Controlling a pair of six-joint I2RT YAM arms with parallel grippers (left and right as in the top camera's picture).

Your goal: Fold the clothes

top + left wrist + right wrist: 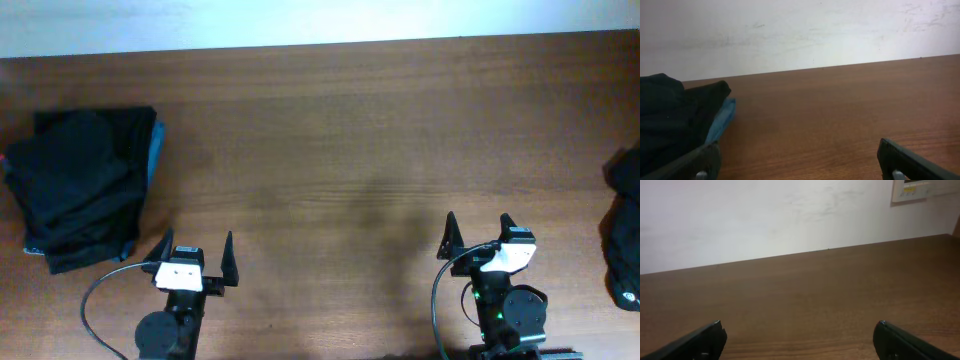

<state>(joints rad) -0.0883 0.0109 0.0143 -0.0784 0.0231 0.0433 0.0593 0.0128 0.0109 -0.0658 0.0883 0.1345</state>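
Overhead view of a brown wooden table [340,130] with two robot arms at its near edge. Both are empty, and neither touches any cloth.

The left gripper [198,245] has its two black fingers spread wide apart. The right gripper [478,225] has its fingers parted just as widely.

A stack of soft black fabric garments [80,185] lies near the table's left end. A thin teal-blue edge [155,150] shows along the side of the stack that faces the table's middle. The stack sits ahead of the left gripper and off to its left, near but not touching. Its long axis runs roughly away from the robot, tilted a little.

In the left wrist view, the same stack [670,125] fills the lower left corner just beyond the left-hand finger [695,162]. Bare wood lies straight ahead.

A second, looser heap of black fabric [625,235] lies at the far right edge of the table. The frame cuts it off, so its long axis cannot be told. It lies to the right of the right gripper, well apart from it. It does not appear in the right wrist view, which shows only bare wood and a white wall [790,215] with a small panel on it.

The left stack looks already folded, so the right heap is probably the next piece. The right arm is much the nearer, and it would have to reach out sideways to its right.
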